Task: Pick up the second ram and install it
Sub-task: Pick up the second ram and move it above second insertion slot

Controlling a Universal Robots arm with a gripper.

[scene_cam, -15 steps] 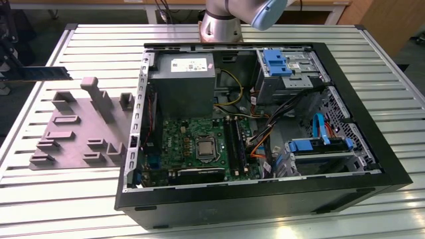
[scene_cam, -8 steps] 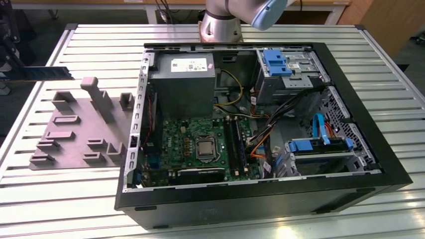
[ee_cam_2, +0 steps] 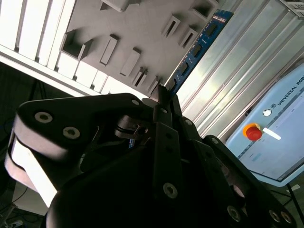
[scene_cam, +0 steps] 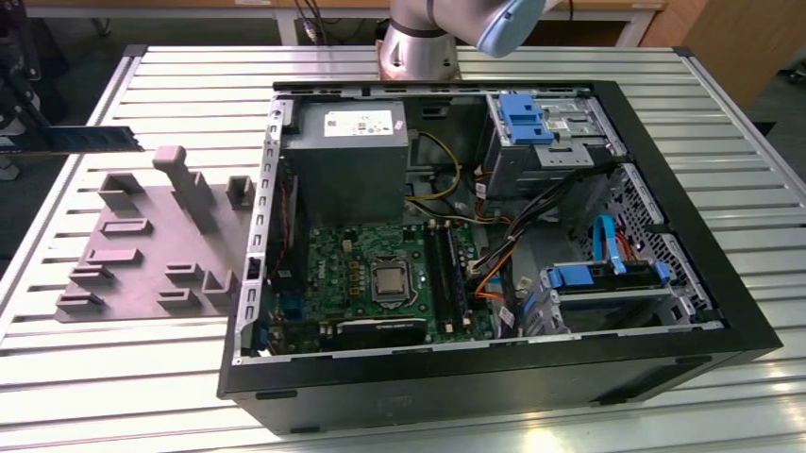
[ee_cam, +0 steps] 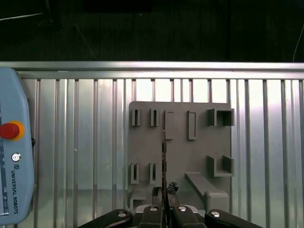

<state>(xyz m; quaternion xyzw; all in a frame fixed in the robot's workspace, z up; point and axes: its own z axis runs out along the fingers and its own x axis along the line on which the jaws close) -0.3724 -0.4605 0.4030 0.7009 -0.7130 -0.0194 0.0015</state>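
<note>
Aloft, second ram (ee_cam: 164, 152) pinched in claw (ee_cam: 164, 192), over grey fixture (ee_cam: 199, 156)

Matt grey plastic fixture block (scene_cam: 139, 253) on shiny ribbed metal table (scene_cam: 189, 68).

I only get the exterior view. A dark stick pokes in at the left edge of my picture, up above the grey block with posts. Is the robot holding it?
Observer: Yes. In the first wrist view the end effector is shut on one end of that stick, the second ram.
Operator: Is it flat or on its edge?
Observer: In the first wrist view it shows thin, edge-on, and runs out in front of the grey fixture block.
Operator: Is anything else over there that I can't see?
Observer: Yes. Both wrist views show a teach pendant with a red button, off to one side of the fixture block.
</note>
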